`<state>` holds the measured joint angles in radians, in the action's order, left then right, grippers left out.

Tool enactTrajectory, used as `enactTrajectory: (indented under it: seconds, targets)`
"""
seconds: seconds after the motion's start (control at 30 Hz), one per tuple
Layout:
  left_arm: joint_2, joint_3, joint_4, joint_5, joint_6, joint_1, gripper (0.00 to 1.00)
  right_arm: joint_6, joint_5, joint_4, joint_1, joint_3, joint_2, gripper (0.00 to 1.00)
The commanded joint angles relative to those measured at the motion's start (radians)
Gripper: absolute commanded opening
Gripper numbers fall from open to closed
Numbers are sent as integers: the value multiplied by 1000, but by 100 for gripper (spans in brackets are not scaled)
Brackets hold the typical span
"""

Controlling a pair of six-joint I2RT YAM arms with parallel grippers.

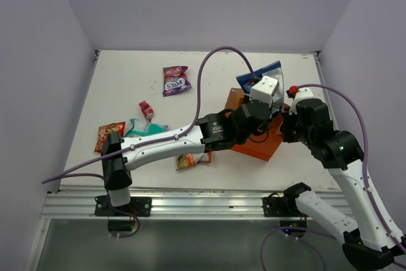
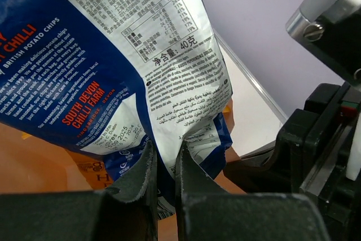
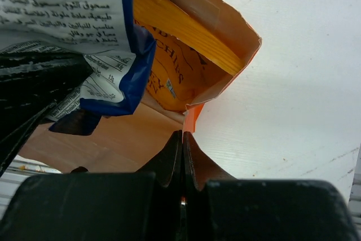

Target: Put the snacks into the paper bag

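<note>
A glossy dark blue foil packet (image 2: 113,55) is clamped in the left gripper (image 2: 163,170) — at the mouth of the boxy orange paper bag (image 3: 192,38). The bag's rim is pinched by the right gripper (image 3: 182,145).

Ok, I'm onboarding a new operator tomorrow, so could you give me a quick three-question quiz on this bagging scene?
1. Multiple choice: the left gripper is shut on A) the bag's cord handle, B) the dark blue packet, C) nothing?
2. True or false: the right gripper hangs open, away from the paper bag.
3. In the top view, how many packets lie on the table outside the bag?

Key: 1 B. 2 False; it is shut on the bag's edge. 3 Five: purple-pink, small red, teal-green, orange, orange-green.
</note>
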<state>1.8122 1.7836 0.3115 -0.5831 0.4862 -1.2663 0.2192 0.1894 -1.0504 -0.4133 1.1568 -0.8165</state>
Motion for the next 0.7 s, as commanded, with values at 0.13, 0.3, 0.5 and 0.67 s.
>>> enactTrajectory:
  seconds: [0.13,0.3,0.5,0.67]
  targets:
    - [-63,-115,-135,-46,-86,-5,7,-17,-8,9,-4,7,2,0]
    - [-123,-191,-173,-63,-81,-11,68,-17,-10,9,-4,7,7,0]
    - [-186,-171,-114,-165,-52,-25,76,-17,-16,10,-4,7,4,0]
    - [-374,-255,110,-528,156,-91,74,-18,-15,9,-4,7,8,0]
